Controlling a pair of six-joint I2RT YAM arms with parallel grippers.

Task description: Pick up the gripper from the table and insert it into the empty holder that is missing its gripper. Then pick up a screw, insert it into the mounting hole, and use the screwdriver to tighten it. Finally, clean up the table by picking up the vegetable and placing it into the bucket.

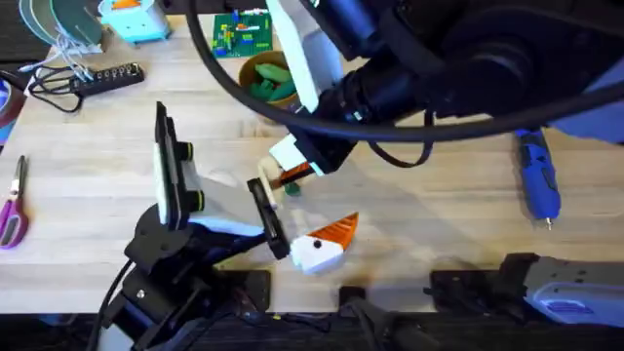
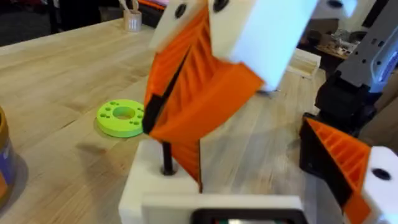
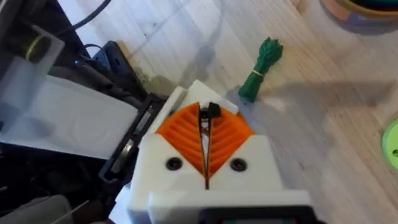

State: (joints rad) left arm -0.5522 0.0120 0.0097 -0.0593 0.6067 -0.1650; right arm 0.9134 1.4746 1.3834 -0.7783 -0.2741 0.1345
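My right gripper [image 3: 205,118] is shut on a small black screw [image 3: 212,111], pinched between its orange pads. In the left wrist view that screw [image 2: 166,158] stands in a hole of the white holder [image 2: 146,186], with the right gripper [image 2: 152,121] directly above it. An orange ribbed piece [image 2: 185,160] sits against the holder. My left gripper [image 1: 322,244] is open, its other orange-tipped finger [image 2: 345,163] well apart. The dark green vegetable [image 3: 262,67] lies on the table just beyond the right gripper. The bucket [image 1: 255,64] stands at the back. The blue screwdriver [image 1: 538,177] lies at the right.
A flat green disc [image 2: 122,117] lies on the wood near the grippers. Scissors [image 1: 13,205] lie at the left edge and a black power strip [image 1: 97,78] at the back left. A green brick plate [image 1: 239,34] sits behind the bucket. The right arm spans the table's middle.
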